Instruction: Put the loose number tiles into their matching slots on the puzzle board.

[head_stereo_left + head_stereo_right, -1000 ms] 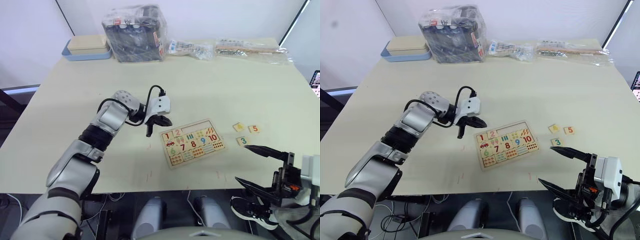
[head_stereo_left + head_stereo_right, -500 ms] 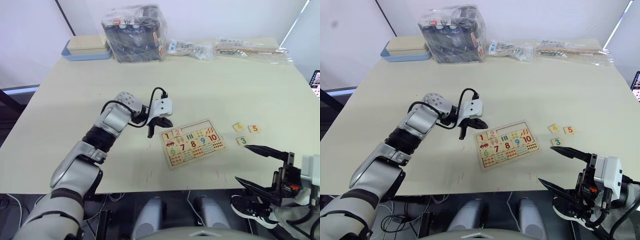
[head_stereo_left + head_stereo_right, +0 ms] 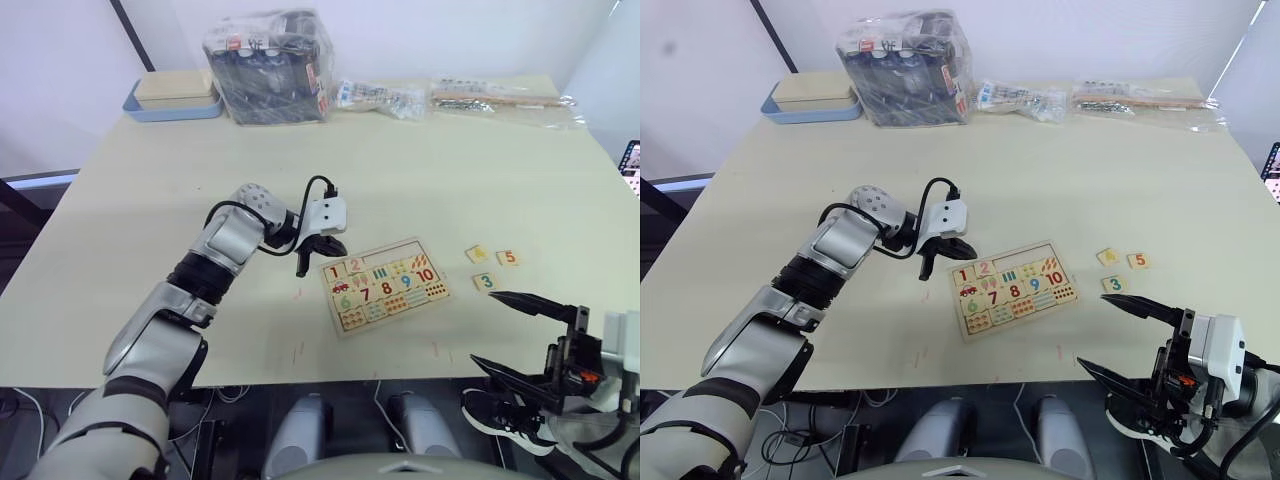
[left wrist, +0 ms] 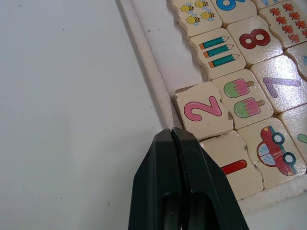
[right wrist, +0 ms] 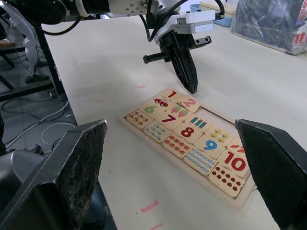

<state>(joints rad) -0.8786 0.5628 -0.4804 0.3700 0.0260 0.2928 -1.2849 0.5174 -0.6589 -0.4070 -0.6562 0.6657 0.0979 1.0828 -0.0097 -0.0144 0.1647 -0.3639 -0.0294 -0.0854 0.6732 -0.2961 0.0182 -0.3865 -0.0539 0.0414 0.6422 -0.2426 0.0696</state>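
Left gripper [image 4: 178, 139] shut tight, empty, tip just over the board [image 3: 385, 284] rim beside the 2 tile [image 4: 203, 109], as if nudging it square. Best kept low and gentle, pushing without lifting neighbours. Right gripper [image 3: 510, 330] wide open, empty, just short of three loose tiles [image 3: 485, 282] lying well to the right of the left jaws. Empty slots [image 3: 1035, 252] along the top row, waiting.

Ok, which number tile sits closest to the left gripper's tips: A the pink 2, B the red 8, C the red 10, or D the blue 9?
A: in the left wrist view the shut left gripper hangs right beside the pink 2 tile at the puzzle board's corner.
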